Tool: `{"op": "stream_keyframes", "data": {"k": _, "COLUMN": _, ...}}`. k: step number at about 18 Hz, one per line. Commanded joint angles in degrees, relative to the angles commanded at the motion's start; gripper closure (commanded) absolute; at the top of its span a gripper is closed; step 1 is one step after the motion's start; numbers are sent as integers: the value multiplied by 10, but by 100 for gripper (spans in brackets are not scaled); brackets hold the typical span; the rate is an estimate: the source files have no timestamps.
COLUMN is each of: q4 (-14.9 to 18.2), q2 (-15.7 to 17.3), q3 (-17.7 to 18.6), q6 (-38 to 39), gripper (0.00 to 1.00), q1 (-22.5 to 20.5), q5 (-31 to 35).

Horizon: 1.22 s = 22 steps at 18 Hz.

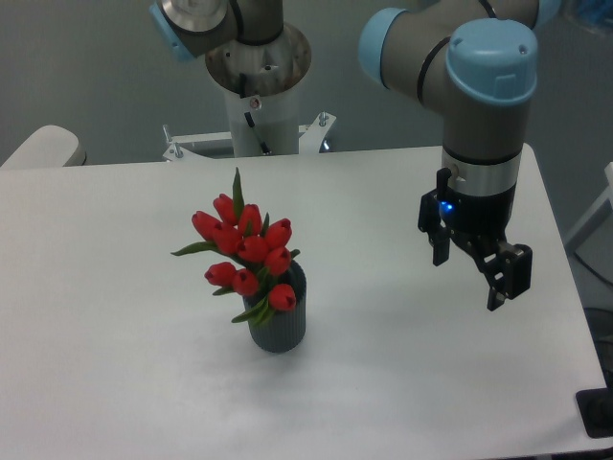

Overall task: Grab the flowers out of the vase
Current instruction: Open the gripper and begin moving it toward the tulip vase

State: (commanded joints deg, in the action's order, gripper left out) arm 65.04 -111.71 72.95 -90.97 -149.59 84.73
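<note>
Two black fingers of the gripper [468, 271] stand spread wide and hold nothing, hanging above the white table [115, 383], well to the right of the flowers [246, 251]. That tight bunch of red buds and green leaves sits in the vase [281, 322], a ribbed dark grey cylinder. A sound approach probably closes on the bunch low, near the stems, then lifts straight up so the vase stays put.
</note>
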Motion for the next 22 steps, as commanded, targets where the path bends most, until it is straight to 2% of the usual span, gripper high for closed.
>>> {"op": "stream_keyframes", "data": {"k": 12, "q4": -2, "q2": 4, "q3": 18, "q6": 8, "gripper": 0, "q1": 0, "q5": -4}}
{"op": "stream_keyframes", "data": {"k": 18, "q4": 3, "q2": 24, "q3": 48, "q6": 11, "gripper": 0, "q1": 3, "q5": -7}}
{"op": "stream_keyframes", "data": {"k": 20, "q4": 4, "q2": 37, "q3": 75, "q6": 16, "gripper": 0, "q1": -3, "q5": -15}}
{"op": "stream_keyframes", "data": {"k": 22, "q4": 4, "q2": 42, "q3": 99, "q6": 17, "gripper": 0, "q1": -11, "q5": -50}}
